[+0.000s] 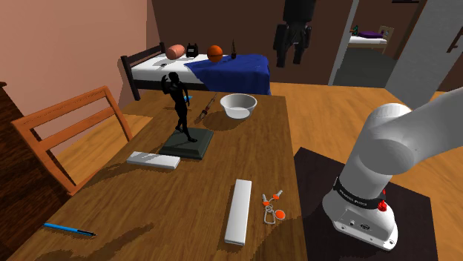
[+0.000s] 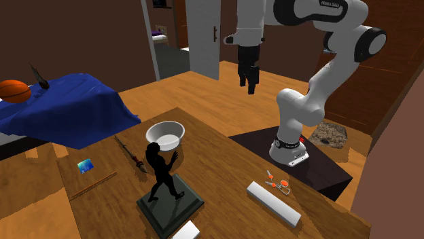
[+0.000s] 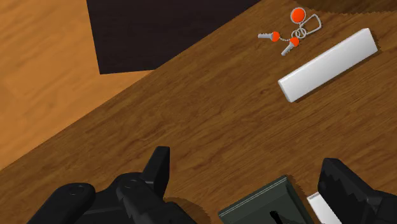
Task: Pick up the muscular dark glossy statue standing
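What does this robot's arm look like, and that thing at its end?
The arm is a chain of rounded white tubes with dark joints. A black band near its foot carries white lettering too small to read, with small red marks beside it. At its end sits an all-black gripper with two blocky fingers. No loose cables show.

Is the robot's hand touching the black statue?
Apart. In the second exterior view the gripper hangs high in the air, with a wide gap between it and the statue standing below on its base.
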Controlling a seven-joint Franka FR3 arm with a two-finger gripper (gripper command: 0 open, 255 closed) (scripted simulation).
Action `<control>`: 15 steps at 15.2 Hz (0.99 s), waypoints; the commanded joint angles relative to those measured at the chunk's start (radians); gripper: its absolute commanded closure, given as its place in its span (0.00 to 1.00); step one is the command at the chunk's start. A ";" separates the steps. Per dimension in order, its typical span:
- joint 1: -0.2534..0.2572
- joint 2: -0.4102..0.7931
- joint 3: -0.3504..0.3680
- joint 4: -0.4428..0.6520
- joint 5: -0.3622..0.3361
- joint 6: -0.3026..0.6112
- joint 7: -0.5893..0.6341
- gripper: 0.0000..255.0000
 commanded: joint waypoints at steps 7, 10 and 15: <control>0.018 0.201 0.049 0.101 0.048 0.113 0.064 0.00; 0.025 0.305 0.070 0.168 0.065 0.157 0.094 0.00; 0.036 0.484 0.101 0.306 0.081 0.211 0.145 0.00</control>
